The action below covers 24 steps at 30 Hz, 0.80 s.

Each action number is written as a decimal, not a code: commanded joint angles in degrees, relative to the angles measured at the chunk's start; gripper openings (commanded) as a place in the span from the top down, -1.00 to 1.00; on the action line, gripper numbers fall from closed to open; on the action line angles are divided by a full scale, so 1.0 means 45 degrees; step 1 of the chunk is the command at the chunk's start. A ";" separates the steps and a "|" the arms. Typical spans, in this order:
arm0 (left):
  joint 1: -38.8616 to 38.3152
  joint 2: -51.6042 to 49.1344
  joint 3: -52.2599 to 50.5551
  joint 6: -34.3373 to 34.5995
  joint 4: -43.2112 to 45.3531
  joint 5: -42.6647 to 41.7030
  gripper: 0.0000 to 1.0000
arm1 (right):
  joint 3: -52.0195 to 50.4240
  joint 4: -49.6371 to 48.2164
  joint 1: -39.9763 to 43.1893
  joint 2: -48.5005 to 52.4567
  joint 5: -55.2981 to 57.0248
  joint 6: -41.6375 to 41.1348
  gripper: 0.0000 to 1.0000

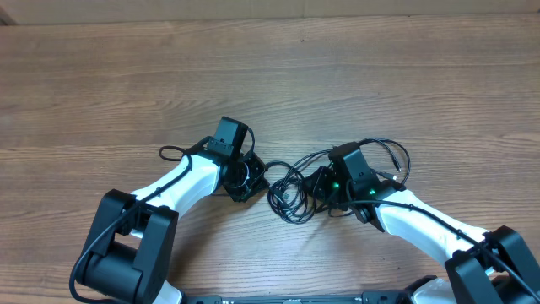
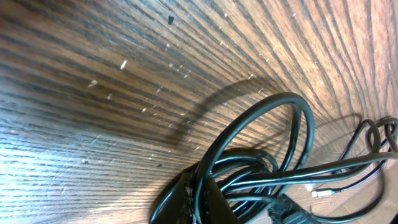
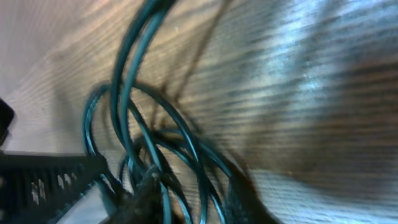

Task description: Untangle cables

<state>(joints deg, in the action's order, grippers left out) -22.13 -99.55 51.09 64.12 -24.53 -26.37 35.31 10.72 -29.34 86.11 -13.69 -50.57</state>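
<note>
The cables (image 1: 288, 191) lie as a bunch of thin black loops on the wooden table between my two grippers. My left gripper (image 1: 252, 179) is at the bunch's left edge. In the left wrist view it (image 2: 200, 204) is shut on one black strand, and the other loops of the cables (image 2: 281, 111) arch away to the right. A small silver plug tip (image 2: 323, 193) lies beside them. My right gripper (image 1: 311, 187) is at the bunch's right edge. In the blurred right wrist view its fingers (image 3: 144, 200) stand apart, with strands of the cables (image 3: 163, 118) running through the gap.
More thin black cord (image 1: 395, 157) loops behind the right wrist. Another black cord (image 1: 170, 154) curls beside the left arm. The bare wooden table (image 1: 270, 76) stretches to the far edge. Both arm bases sit at the near edge.
</note>
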 commanded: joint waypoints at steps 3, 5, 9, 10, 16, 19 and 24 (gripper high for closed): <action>0.0010 0.0107 0.0044 -0.0291 0.0131 0.0272 0.91 | 0.0146 0.0413 -0.0063 0.0015 -0.0316 0.0005 0.01; -0.0019 0.0107 0.0039 -0.0301 0.0053 0.0223 0.91 | 0.0146 0.0398 -0.0063 0.0015 -0.0306 0.0005 -0.14; 0.0146 0.0107 0.0039 -0.0282 -0.0359 0.0976 0.91 | 0.0146 0.0325 -0.0063 0.0015 -0.0296 0.0010 -0.25; 0.0471 0.0107 0.0039 -0.0282 -0.0243 0.1224 0.92 | 0.0146 0.0335 -0.0063 0.0015 -0.0301 0.0010 -0.27; 0.1914 0.0107 0.0039 -0.0573 -0.0078 -0.0670 0.92 | 0.0146 0.0296 -0.0063 0.0015 -0.0413 -0.0078 -0.34; 0.1948 0.0107 0.0039 -0.1588 -0.0068 -0.0865 0.92 | 0.0146 0.0272 -0.0063 0.0015 -0.0287 -0.0019 -0.36; 0.2123 0.0107 0.0039 0.1321 -0.0384 -0.2157 0.91 | 0.0146 0.0369 -0.0063 0.0015 0.0379 0.0019 -0.37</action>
<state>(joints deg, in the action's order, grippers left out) -13.13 -99.55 51.09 60.88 -24.99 -31.40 35.31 12.25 -29.34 86.11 -14.52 -50.92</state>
